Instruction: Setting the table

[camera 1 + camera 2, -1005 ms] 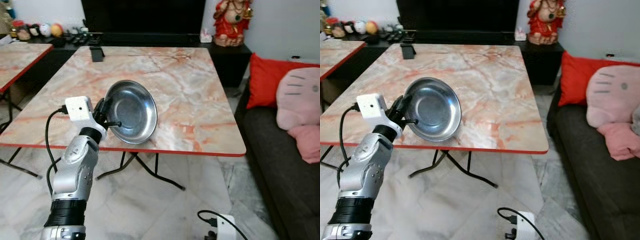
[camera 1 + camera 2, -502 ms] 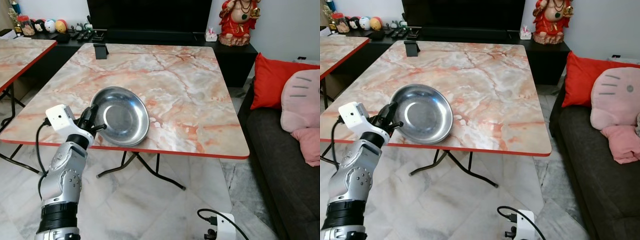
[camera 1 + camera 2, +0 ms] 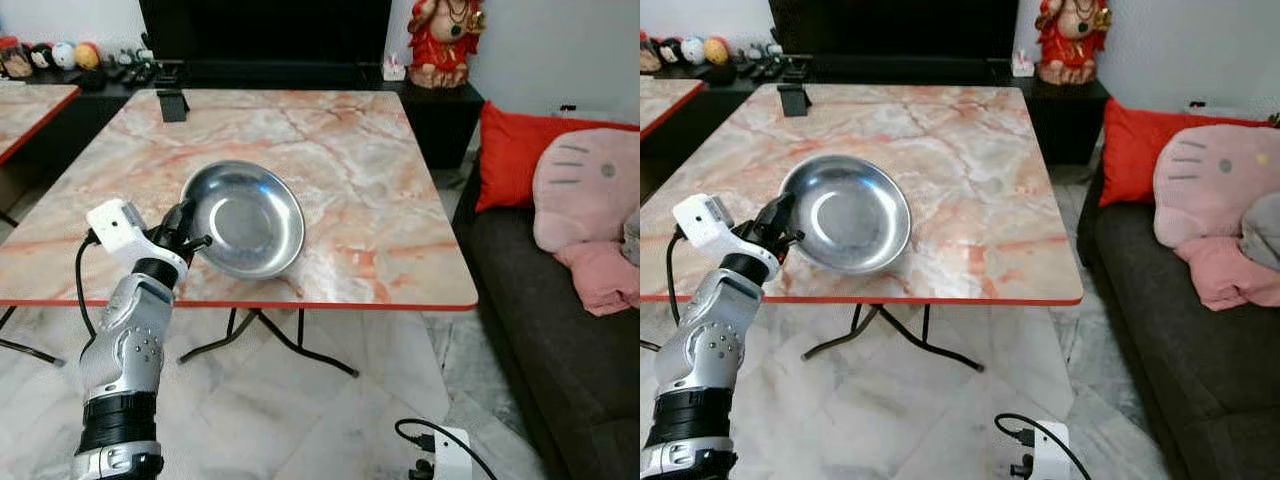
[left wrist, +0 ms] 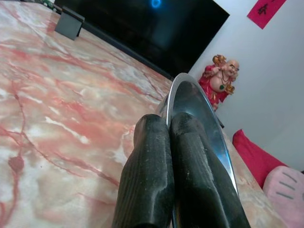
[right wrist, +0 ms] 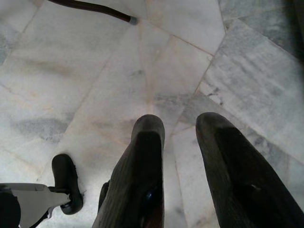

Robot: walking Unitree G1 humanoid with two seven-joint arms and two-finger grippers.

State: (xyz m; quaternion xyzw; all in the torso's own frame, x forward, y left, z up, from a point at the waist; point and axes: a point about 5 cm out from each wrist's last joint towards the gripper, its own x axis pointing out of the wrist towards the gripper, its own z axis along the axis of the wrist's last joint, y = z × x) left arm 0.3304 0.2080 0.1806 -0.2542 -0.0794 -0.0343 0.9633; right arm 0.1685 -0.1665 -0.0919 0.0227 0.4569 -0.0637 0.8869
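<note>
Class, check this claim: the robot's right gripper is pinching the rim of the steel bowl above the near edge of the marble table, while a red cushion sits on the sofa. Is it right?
Not quite: it is the left gripper, not the right, that pinches the rim of the steel bowl, as the left eye view shows. The rest stands: the bowl is above the near edge of the marble table, and a red cushion sits on the sofa.

The bowl (image 3: 243,218) is polished metal, mirror-bright and smooth. Beneath it the table (image 3: 340,160) has a glossy marble-patterned top with a red edge. The left gripper's fingers (image 4: 147,180) look like matt black rubber. The floor (image 5: 95,71) is polished grey marble tile.
</note>
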